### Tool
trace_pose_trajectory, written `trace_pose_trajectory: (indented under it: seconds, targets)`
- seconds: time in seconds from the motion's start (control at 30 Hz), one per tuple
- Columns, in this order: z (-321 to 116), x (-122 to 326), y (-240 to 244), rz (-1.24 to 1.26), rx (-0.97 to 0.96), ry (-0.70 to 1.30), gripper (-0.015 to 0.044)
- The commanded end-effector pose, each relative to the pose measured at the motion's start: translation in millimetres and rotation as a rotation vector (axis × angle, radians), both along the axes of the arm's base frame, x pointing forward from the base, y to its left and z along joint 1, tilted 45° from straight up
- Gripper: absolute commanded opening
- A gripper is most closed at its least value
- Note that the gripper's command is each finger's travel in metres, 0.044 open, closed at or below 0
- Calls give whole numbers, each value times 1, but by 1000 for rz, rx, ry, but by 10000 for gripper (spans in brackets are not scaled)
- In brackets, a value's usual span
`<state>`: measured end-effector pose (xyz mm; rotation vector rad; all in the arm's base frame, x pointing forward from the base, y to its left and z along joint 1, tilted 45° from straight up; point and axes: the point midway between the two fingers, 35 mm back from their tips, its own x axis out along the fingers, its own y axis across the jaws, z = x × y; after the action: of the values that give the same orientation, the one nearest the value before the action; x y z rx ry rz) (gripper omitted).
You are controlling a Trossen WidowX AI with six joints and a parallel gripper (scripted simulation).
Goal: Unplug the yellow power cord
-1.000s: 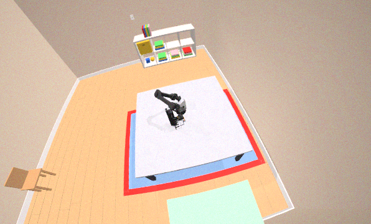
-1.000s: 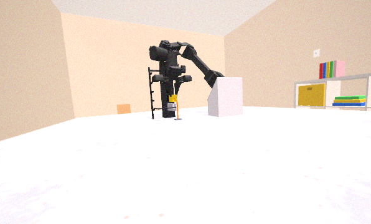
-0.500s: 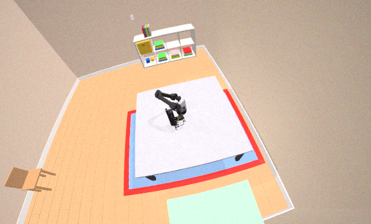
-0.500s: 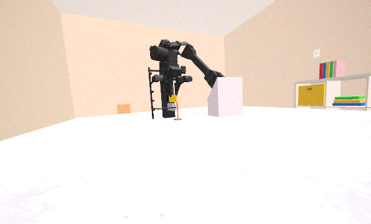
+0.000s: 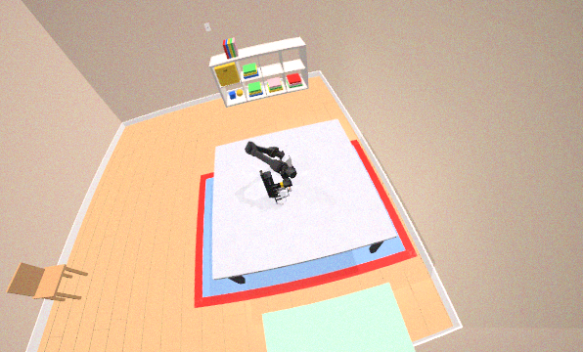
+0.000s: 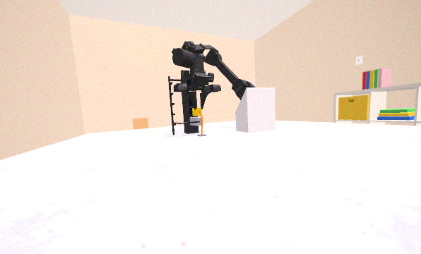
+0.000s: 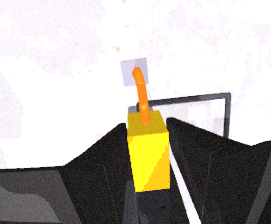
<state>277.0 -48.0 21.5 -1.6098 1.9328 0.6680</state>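
Arm (image 6: 228, 72): one unit, matte black throughout, built of blocky angular links with rounded cylindrical joint housings. Gripper (image 6: 195, 106): black parallel-jaw type; fingers are broad, flat-faced, tapering wedges. A thin white stripe of table shows through the gap beside the right finger. No cables, screws or lettering discernible.
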Motion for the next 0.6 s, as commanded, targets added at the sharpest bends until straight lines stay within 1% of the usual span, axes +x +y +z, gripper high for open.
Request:
trace_pose_trajectory:
  seconds: [0.0, 0.13, 0.27, 0.57]
  targets:
    - [-15, 2, 23, 11, 54, 4, 0]
    - [-19, 1, 28, 11, 54, 4, 0]
    - [-13, 0, 19, 10, 49, 6, 105]
    - [-13, 0, 19, 10, 49, 6, 341]
